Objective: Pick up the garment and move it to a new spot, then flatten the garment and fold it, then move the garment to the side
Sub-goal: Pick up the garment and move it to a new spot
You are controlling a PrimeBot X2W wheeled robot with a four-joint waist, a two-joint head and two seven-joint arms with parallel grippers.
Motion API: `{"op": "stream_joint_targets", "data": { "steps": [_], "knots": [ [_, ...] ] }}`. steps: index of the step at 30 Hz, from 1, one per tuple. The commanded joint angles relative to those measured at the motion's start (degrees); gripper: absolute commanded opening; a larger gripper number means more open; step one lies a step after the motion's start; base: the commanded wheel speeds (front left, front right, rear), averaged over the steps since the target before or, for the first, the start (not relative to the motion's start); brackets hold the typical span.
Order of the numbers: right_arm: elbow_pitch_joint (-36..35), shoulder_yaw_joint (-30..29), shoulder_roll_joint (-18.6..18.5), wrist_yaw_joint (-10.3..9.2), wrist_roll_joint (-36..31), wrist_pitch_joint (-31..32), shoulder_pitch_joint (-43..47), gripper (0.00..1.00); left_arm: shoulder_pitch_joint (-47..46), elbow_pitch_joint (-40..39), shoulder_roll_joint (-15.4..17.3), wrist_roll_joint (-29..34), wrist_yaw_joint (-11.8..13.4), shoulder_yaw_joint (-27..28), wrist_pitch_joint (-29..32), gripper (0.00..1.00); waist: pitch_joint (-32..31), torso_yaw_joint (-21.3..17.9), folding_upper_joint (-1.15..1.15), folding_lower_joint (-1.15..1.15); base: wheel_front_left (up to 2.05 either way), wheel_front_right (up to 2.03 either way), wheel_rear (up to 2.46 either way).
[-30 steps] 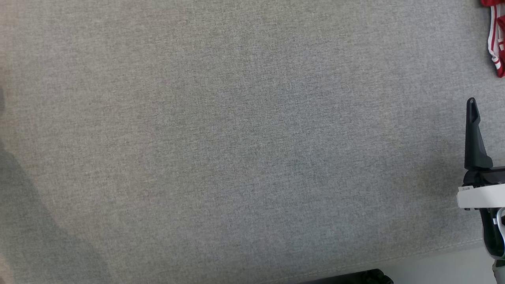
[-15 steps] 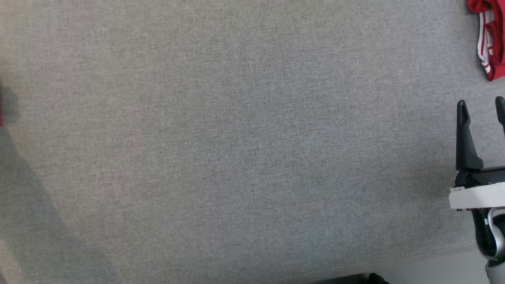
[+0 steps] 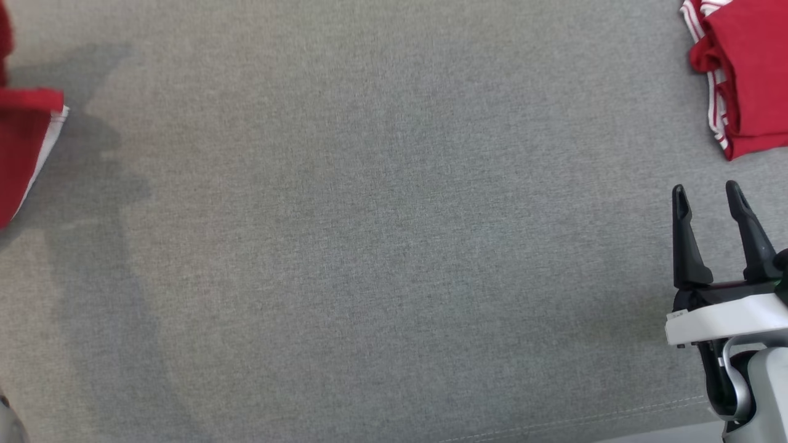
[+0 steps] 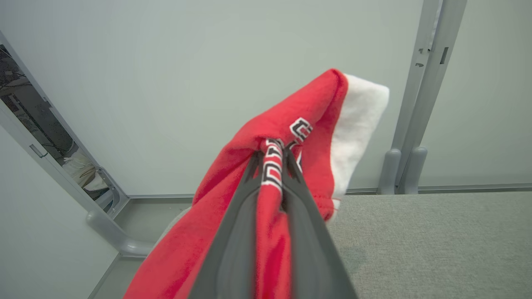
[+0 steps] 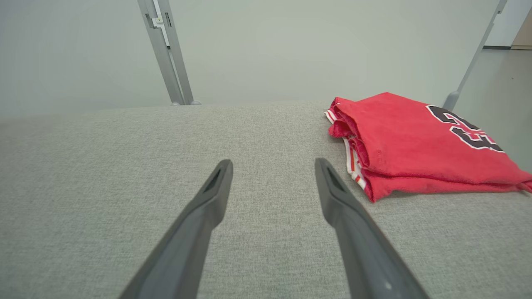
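Observation:
The garment point(image 4: 299, 124) is red with a white lining and black-and-white lettering. My left gripper point(image 4: 272, 155) is shut on a bunched fold of it and holds it up above the grey padded surface point(image 4: 436, 241). In the head view a hanging part of the garment point(image 3: 21, 147) shows at the left edge and casts a shadow on the surface. At the lower right my right gripper point(image 3: 706, 191) stands open with nothing between its fingers; in its wrist view the right gripper point(image 5: 274, 164) hovers low over bare grey fabric.
A second red garment point(image 3: 748, 80), folded, with a black number point(image 5: 465, 124), lies at the far right just beyond my right gripper. The grey surface point(image 3: 369, 246) ends at a seamed front edge point(image 3: 585, 421). Metal posts point(image 5: 166, 54) and a pale wall stand behind it.
The head camera has swung, so more of the folded garment and both right fingers now show. The held garment has come into view at the left edge with its shadow.

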Motion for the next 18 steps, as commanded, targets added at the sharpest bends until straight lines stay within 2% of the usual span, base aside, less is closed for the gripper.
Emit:
{"op": "stream_joint_targets", "data": {
  "steps": [1, 6, 12, 18],
  "knots": [
    [0.48, -0.11, 0.38, -0.11, 0.09, -0.17, 0.57, 1.00, 0.01, -2.09, -0.19, 0.44, -0.42, -0.86, 0.23, 0.00, -3.52, -0.56, 0.00, 0.00, 0.00, 0.00, 0.00],
    [2.28, -0.17, 2.36, -0.11, 0.25, -0.16, 1.27, 1.00, 0.05, -10.87, -1.08, -0.84, -1.09, -4.74, 2.19, 0.00, -6.47, -2.81, 0.00, 0.00, 0.00, 0.00, 0.00],
    [4.31, -0.33, 4.45, -0.11, 0.27, -0.16, 1.62, 1.00, -2.01, -20.53, -3.98, -4.18, -1.39, -10.39, 5.96, 0.00, -9.29, -6.79, 0.00, 0.00, 0.00, 0.00, 0.00],
    [5.75, 0.10, 6.03, -0.10, 0.37, -0.17, 1.58, 1.00, -4.18, -25.63, -7.48, -6.60, -1.48, -17.06, 8.21, 0.00, -11.03, -11.86, 0.00, 0.00, 0.00, 0.00, 0.00]
  ]
}}
